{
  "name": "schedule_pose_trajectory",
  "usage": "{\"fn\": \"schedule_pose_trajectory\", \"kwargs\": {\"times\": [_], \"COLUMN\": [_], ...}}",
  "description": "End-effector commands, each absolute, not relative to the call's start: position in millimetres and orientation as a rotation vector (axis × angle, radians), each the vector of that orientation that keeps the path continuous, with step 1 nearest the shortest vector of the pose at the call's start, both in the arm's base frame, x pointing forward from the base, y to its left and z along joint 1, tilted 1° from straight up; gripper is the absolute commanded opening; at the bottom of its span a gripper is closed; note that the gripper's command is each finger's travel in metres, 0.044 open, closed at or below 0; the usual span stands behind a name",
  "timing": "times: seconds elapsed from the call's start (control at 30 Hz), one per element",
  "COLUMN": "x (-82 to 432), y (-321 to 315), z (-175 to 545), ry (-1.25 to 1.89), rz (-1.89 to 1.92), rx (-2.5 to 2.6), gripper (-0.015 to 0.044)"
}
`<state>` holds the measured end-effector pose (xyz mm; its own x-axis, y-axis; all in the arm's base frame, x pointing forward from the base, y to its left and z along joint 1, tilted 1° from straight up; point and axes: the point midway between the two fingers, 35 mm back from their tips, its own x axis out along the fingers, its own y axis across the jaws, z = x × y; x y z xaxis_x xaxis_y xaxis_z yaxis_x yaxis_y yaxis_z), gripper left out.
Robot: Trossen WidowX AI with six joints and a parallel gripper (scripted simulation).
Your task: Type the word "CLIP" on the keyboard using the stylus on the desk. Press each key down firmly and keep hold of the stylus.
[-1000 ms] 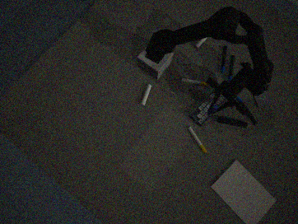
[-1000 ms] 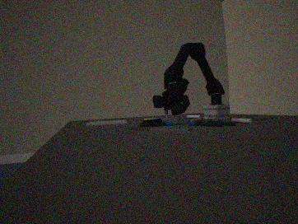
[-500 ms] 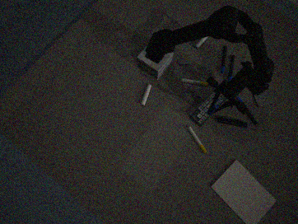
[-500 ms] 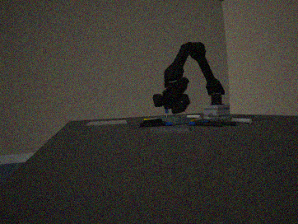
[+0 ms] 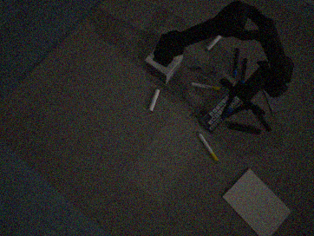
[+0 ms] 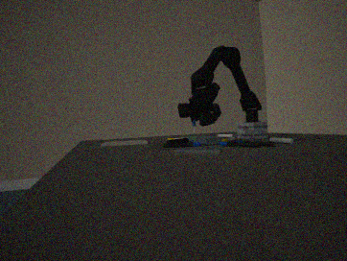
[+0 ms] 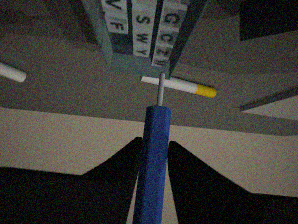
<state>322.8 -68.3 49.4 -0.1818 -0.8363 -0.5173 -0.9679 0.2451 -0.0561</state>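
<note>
My gripper (image 7: 154,145) (image 6: 194,116) is shut on the stylus (image 7: 155,162) (image 6: 194,123), a blue hexagonal pen with a thin grey tip. The stylus points away from the wrist camera. Its tip appears at the near short end of the keyboard (image 7: 132,65) (image 5: 215,116), just below a partly hidden key beside Z. In the exterior view the tip hangs above the desk items. The wrist view shows the keys V, F, S, W, Y, G, C and Z. I cannot make out L, I or P. The arm hides part of the keyboard in the top view.
A white marker with a yellow end (image 7: 180,85) lies past the keyboard's near end. Another yellow-ended marker (image 5: 208,147), white sticks (image 5: 154,100) (image 5: 214,42) and a dark bar (image 5: 244,127) lie around. A pale flat rectangle (image 5: 256,204) is at lower right. Several dark pens lie near the keyboard.
</note>
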Motion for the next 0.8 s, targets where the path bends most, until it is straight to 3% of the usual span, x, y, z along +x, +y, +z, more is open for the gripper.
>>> {"fn": "schedule_pose_trajectory", "kwargs": {"times": [0.0,0.4,0.77], "x": [322.4,297.4,297.3], "y": [-67.4,-16.5,-15.8], "z": [49.4,52.7,34.1], "ry": [2.078,2.083,2.083], "rz": [0.396,0.409,0.409], "rx": [-1.644,-1.647,-1.647], "gripper": [0.0018,0.0,0.0]}}
